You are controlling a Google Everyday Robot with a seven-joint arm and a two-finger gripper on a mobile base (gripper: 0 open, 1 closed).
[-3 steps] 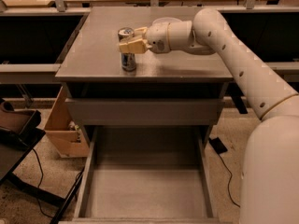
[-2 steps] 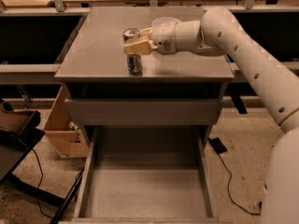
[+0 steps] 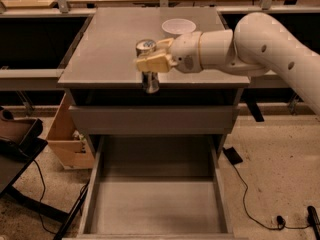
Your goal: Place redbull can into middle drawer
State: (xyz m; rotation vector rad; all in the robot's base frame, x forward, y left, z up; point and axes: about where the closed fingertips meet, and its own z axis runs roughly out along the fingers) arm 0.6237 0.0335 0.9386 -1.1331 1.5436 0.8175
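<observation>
The middle drawer [image 3: 155,206] stands pulled out nearest the camera, its flat grey floor bare. Left of it sit a cardboard box [image 3: 65,139] and a dark cable [image 3: 37,189] on the floor; to its right another cable [image 3: 245,194] trails over the speckled floor. Directly above the open drawer is the other drawer's plain front panel [image 3: 150,119], pushed in.

Above that panel, at the front edge of the table [image 3: 105,49], the redbull can [image 3: 150,81] is held upright. Its lower end overlaps the table's front lip in this view. A moment ago it was farther back on the table, so it has come forward towards the drawer and slightly to the right. The gripper [image 3: 152,62] sits over the can's upper body, jaws closed around it, tan fingers [image 3: 150,64] across its side just under the silver top. The white arm [image 3: 260,44] reaches in from the right, slightly higher than before.

Farther back, beyond the gripper, a white bowl [image 3: 178,27] shows on the table; the arm hid it earlier.
</observation>
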